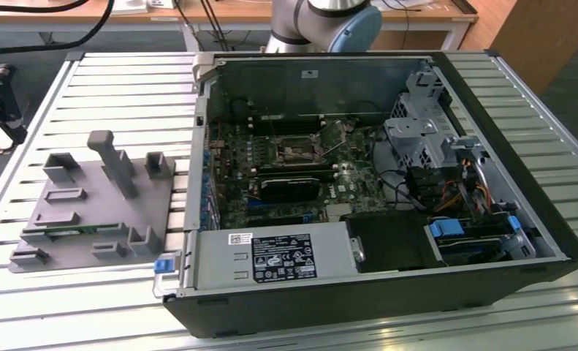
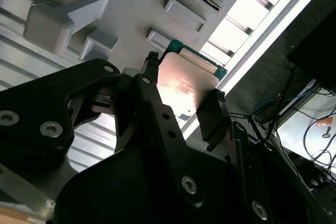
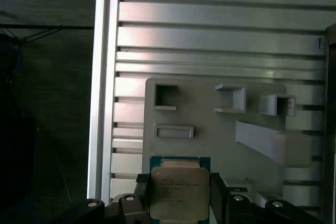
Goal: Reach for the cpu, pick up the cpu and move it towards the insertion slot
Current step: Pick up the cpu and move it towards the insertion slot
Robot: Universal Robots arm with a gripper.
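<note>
A slatted aluminium table [image 1: 123, 88] carries everything. On it, towards the exterior view's right, lies an open black computer case [image 1: 386, 303] with a green motherboard [image 1: 269, 164] on its floor. Behind the case stands the silver and blue base of the robot arm [image 1: 323, 22].

Just beside the case, on the exterior view's left, sits a flat grey plastic fixture [image 1: 84, 212] with raised blocks, square pockets and one tall post. A long thin green memory stick [image 1: 74, 232] lies in its near part.

In the first wrist view the black two-fingered gripper [image 3: 179, 200] hangs over the near part of the fixture, with the table's edge and dark floor off to one side.

A long black rectangular card [image 1: 289, 189] stands in the motherboard. Just beyond it is the insertion slot [image 1: 297, 151], a small square socket with a shiny metal frame and a dark centre.

The cpu [image 3: 178, 192], a small flat square chip with a silvery-grey metal top and a teal-green rim, lies flat between the jaws. One black finger [image 3: 218, 200] stands against one edge and its twin against the opposite edge, so the jaws pinch the chip from two sides. The second wrist view shows the same grip, with the cpu [image 2: 186, 85] spanning the gap between both fingertips. The chip looks raised off the fixture, though I cannot tell this for certain.
</note>
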